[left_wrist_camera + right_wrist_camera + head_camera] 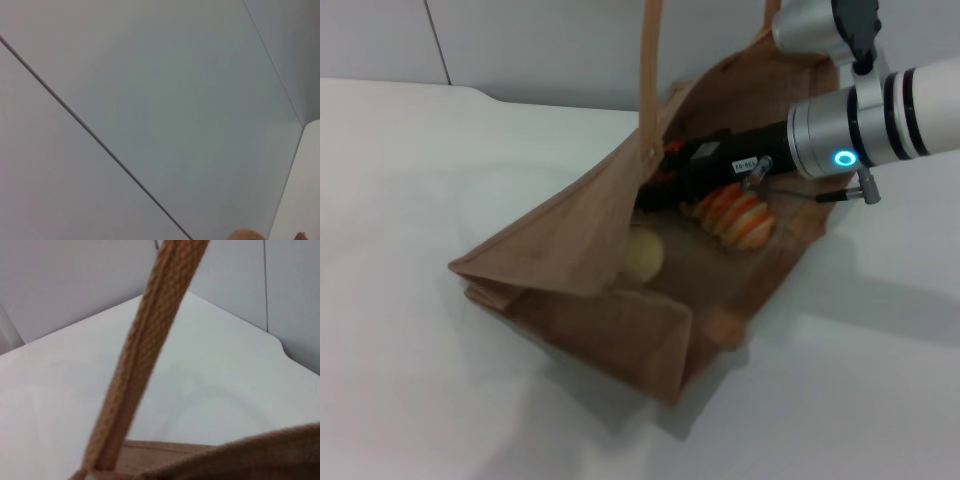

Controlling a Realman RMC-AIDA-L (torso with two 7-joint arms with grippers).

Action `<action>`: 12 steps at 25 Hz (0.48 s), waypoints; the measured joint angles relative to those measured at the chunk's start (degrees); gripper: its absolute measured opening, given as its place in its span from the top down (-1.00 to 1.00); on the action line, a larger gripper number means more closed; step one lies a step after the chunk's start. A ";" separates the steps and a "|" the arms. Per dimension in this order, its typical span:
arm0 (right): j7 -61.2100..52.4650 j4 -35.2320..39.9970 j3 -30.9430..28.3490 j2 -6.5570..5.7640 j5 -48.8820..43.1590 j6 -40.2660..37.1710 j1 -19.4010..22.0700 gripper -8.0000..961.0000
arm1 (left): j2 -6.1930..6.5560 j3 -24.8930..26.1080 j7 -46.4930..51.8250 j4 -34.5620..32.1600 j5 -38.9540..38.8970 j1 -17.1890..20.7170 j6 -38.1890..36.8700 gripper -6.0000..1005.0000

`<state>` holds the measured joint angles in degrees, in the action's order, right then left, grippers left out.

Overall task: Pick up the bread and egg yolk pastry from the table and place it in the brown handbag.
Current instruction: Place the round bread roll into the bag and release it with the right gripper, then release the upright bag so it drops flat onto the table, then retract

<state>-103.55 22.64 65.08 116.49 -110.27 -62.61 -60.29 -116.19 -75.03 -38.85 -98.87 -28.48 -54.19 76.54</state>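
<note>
The brown handbag (590,290) lies slumped and open on the white table (410,360). Inside it rest the orange-and-cream striped bread (738,216) and, nearer the bag's front flap, the pale round egg yolk pastry (644,256). My right gripper (667,180) reaches down into the bag from the right, its black body just above and behind the bread; its tip is in the bag's shadow. One tan handle (649,60) rises straight up out of view, and the right wrist view shows this handle (142,355) close up. My left gripper is out of view.
A pale wall stands behind the table. The table's far rounded corner (280,347) shows in the right wrist view. The left wrist view shows mostly wall panels (150,100). White tabletop stretches to the left of the bag and in front of it.
</note>
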 joint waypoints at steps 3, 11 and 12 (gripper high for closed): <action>-0.31 -0.09 -0.12 -0.13 0.12 0.04 -0.03 -0.56 | 0.01 0.15 0.00 0.00 0.16 0.38 -0.01 0.78; -0.34 -0.14 0.35 -0.27 -0.33 -0.18 0.49 -0.88 | 0.04 0.70 0.00 0.00 0.43 1.49 -0.08 0.78; -0.35 0.03 0.39 -0.34 -0.41 -0.26 0.96 -0.88 | 0.08 1.17 0.00 -0.01 0.43 2.09 -0.09 0.78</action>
<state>-103.89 22.68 65.46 116.14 -110.68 -62.87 -59.33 -116.11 -73.86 -38.85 -98.88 -28.05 -52.10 76.45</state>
